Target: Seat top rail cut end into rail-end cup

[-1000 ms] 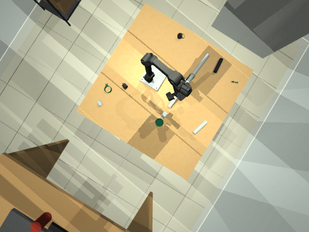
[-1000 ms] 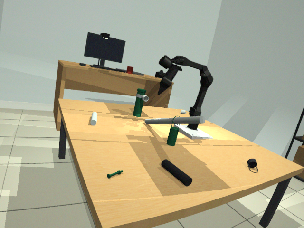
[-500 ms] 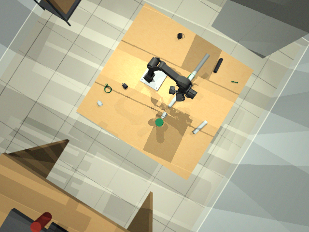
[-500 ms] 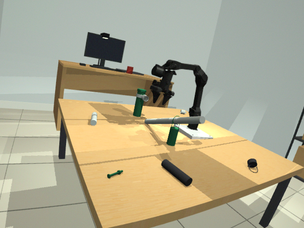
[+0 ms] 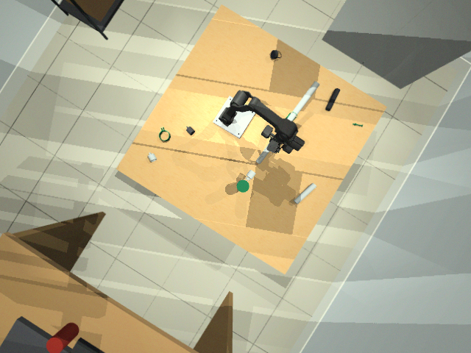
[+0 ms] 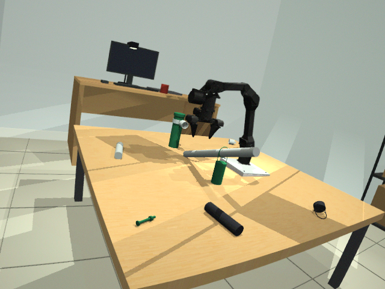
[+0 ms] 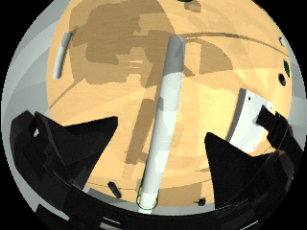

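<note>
Overhead, hand [image 6: 203, 127] (fingers wide) above rail [image 6: 217, 152].

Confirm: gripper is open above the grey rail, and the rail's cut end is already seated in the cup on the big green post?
Not seated. In the exterior view the rail stops short of the cup on the big post, with a clear gap between them. The rest holds: the gripper is open above the rail, touching nothing.
</note>
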